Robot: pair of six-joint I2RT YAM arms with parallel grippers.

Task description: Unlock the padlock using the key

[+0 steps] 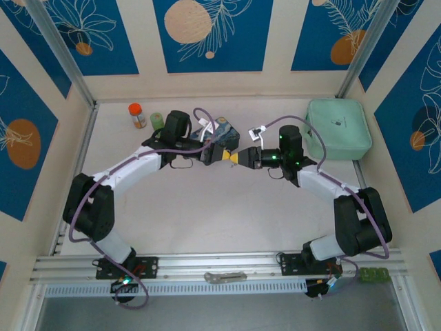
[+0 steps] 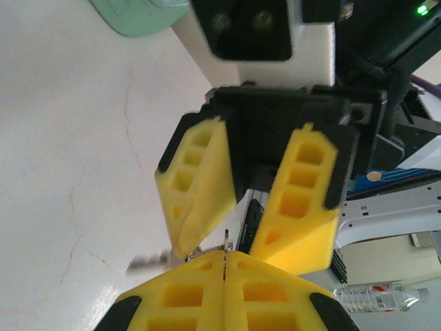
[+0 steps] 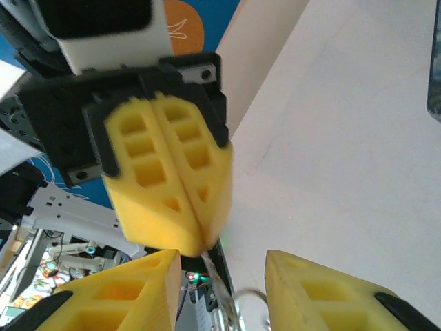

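Note:
My left gripper and right gripper meet tip to tip above the middle of the table. The left gripper is shut on the key, a thin pale metal strip standing out of the seam between its pads. In the right wrist view the key runs from the left gripper's shut tips into the gap of my right gripper. The right jaws stand apart on either side of it. A small silver loop and a blurred grey piece hang from the key. The padlock is hidden.
A blue painted tin box sits just behind the left wrist. A mint green case lies at the back right. An orange-capped bottle and a green roll stand at the back left. A silver metal piece rests on the front rail.

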